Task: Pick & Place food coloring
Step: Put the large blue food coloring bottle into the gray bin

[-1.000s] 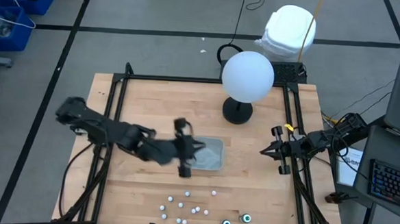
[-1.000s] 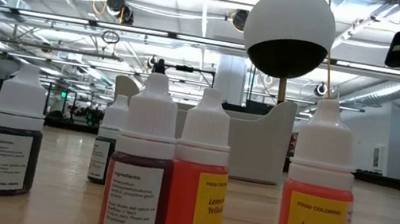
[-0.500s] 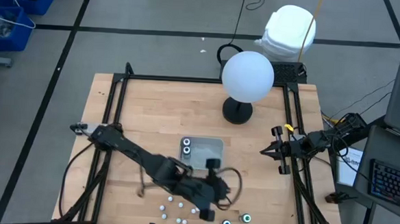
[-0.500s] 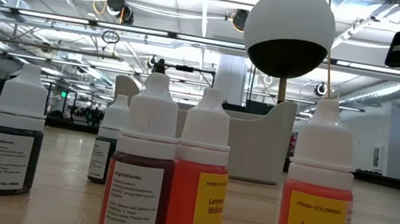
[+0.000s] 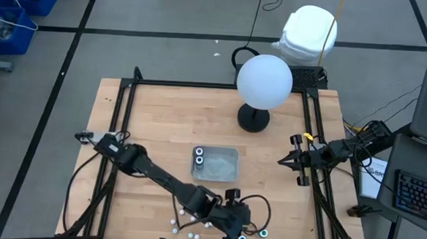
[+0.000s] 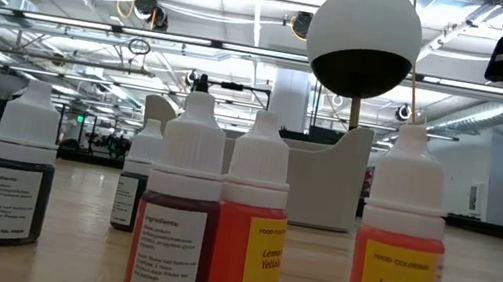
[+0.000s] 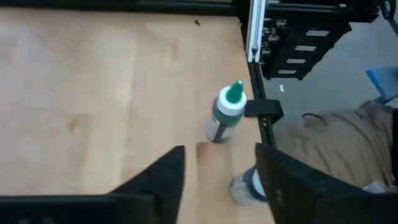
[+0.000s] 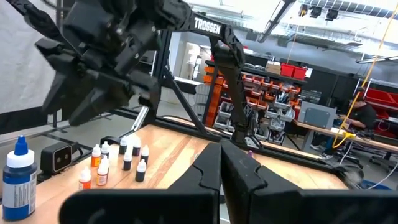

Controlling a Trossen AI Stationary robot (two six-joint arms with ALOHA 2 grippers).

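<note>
The left gripper (image 5: 231, 224) hangs well above the near edge of the wooden table (image 5: 162, 117), its fingers (image 7: 158, 180) spread with nothing between them, right above the two larger ringed-cap bottles (image 5: 253, 236). In the left wrist view a green-capped bottle (image 7: 225, 113) stands upright just ahead of the open jaws, and a second one (image 7: 245, 185) sits partly hidden behind one finger, close to the table's metal rail (image 7: 255, 37). That is where I'd worry: come down a touch off-centre and a finger could clip the near bottle, tip it, or push it off the edge. The small white-capped bottles (image 5: 193, 221) crowd just beside the arm, so a sideways sweep could scatter them too. Two larger bottles (image 5: 199, 157) already sit in the clear tray (image 5: 226, 164) at mid-table. The right gripper (image 5: 284, 162) waits pinched shut at the right rail. The tabletop is pale bare wood, framed in black rails, with a white globe lamp (image 5: 264, 81) at the back; beyond it are grey floor, bright ceiling lights and shelves of red bins (image 8: 273, 84).
</note>
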